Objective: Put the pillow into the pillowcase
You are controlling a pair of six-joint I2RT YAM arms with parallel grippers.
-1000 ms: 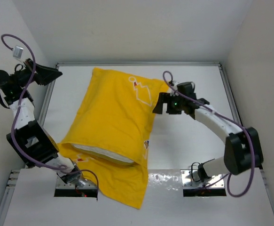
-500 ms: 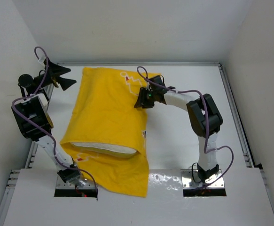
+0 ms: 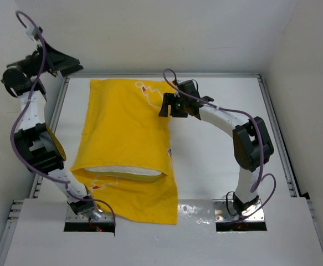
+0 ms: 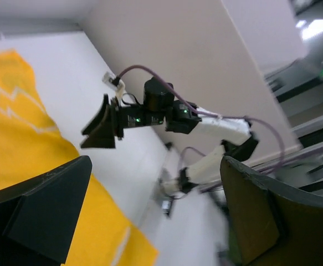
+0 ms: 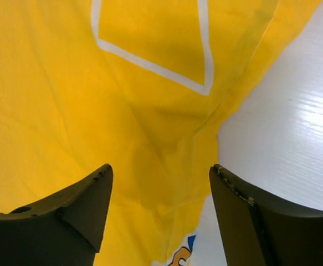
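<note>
White worktop carries the pillowcase, its long axis running far to near, with the pillow showing only at the near mouth. Your right tool hovers over the far right corner, jaws apart and empty. Your left tool, spread wide and empty, sits raised off the far left.

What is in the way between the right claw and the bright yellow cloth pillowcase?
Nothing visible. The right gripper hangs open over the bright yellow fabric pillowcase, near its far right edge, with nothing between them.
</note>
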